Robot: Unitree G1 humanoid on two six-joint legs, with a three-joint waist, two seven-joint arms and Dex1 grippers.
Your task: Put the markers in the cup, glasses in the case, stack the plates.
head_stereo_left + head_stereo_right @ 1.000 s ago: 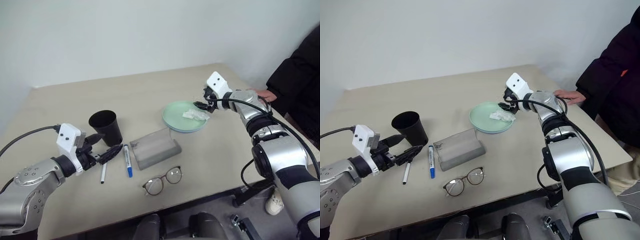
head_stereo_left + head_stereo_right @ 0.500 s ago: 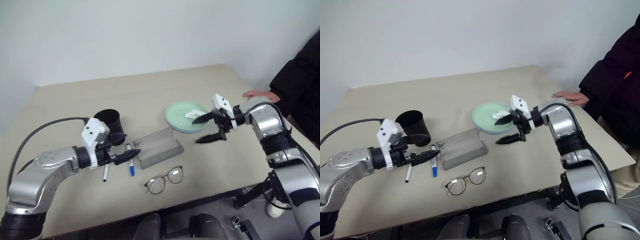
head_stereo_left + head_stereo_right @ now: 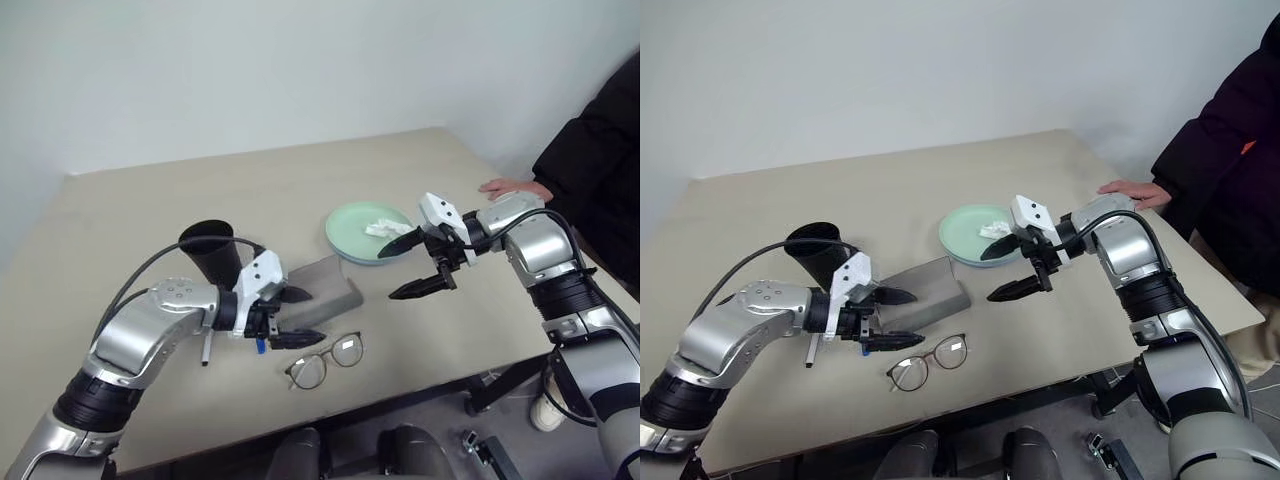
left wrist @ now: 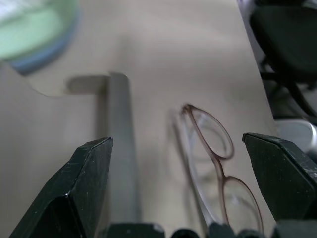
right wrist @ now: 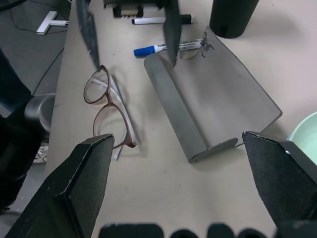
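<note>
Two grippers have swung inward since a second ago, as I see it from the head: the left gripper (image 3: 289, 318) now hovers over the case (image 3: 318, 292) and glasses (image 3: 326, 361) with fingers spread, empty; the right gripper (image 3: 408, 268) has pulled back off the mint plate (image 3: 350, 233), fingers wide, empty. The cup (image 3: 210, 250) stands behind my left arm, which hides most of the markers (image 3: 206, 349). My left wrist view shows the glasses between the fingers, blurred. My right wrist view shows case, glasses, blue-capped marker (image 5: 163, 47) on the worktop (image 5: 163, 198).

Black cup (image 3: 212, 250), grey case (image 3: 322, 285), mint-green plate (image 3: 352, 237), brown-rimmed glasses (image 3: 326, 361).
</note>
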